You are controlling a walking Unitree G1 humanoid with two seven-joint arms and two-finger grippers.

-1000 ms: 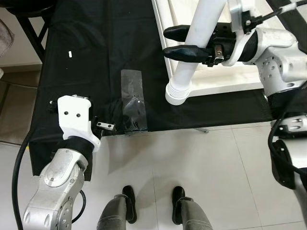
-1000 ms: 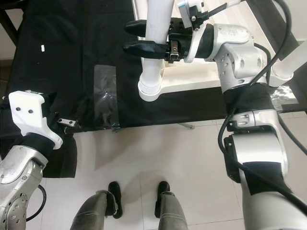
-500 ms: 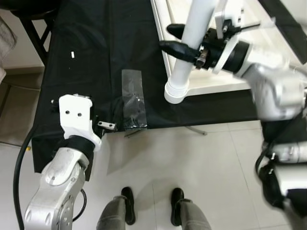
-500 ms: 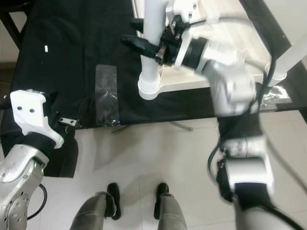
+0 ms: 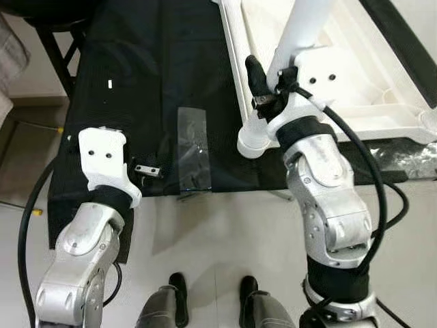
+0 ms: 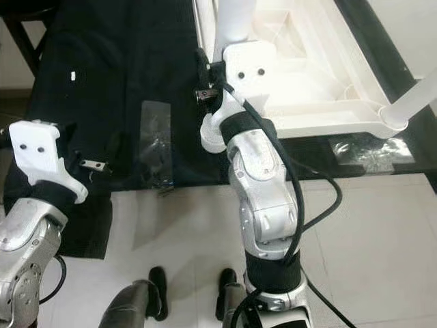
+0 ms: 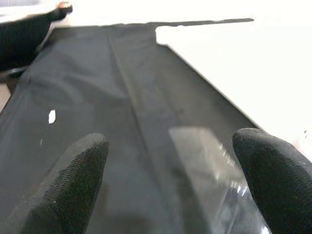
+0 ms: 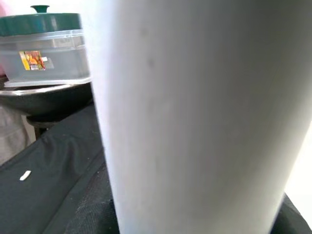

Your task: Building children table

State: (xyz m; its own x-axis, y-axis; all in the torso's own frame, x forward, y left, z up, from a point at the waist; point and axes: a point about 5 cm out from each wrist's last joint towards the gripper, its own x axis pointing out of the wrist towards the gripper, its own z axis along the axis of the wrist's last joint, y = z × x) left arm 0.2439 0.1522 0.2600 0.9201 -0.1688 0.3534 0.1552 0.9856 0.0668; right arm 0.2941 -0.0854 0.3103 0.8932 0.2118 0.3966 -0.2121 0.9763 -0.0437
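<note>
— Where's the right claw (image 5: 263, 78) now?

— I've got it up on the counter (image 5: 136, 61), clamped around the white leg (image 5: 300, 31). One black finger (image 5: 254, 70) shows on the side of the leg nearer the black cloth; the other is hidden behind the tube. In the right wrist view the leg (image 8: 204, 117) stands right against the camera.

— And the leg itself?

— It's tilted, its ribbed lower end (image 5: 250, 140) sitting at the near edge of the upturned white tabletop (image 5: 355, 89), over the black cloth. A second leg (image 6: 416, 102) sticks out at the tabletop's near right corner.

— Left claw (image 7: 168, 175)?

— I'm holding it low by the counter's near edge, spread wide with nothing between the fingers (image 7: 73, 180). Through the left wrist camera I look along the black cloth to a clear plastic bag (image 5: 193, 147) lying flat just ahead, with the tabletop's edge (image 7: 234, 73) beyond it.

— Anything else around?

— A small white scrap (image 5: 109, 84) on the cloth, a crumpled clear bag (image 6: 365, 150) by the right corner, and a lidded container with a green top (image 8: 44, 46) on a side stand. A person's feet (image 5: 181, 318) are on the tiled floor
</note>
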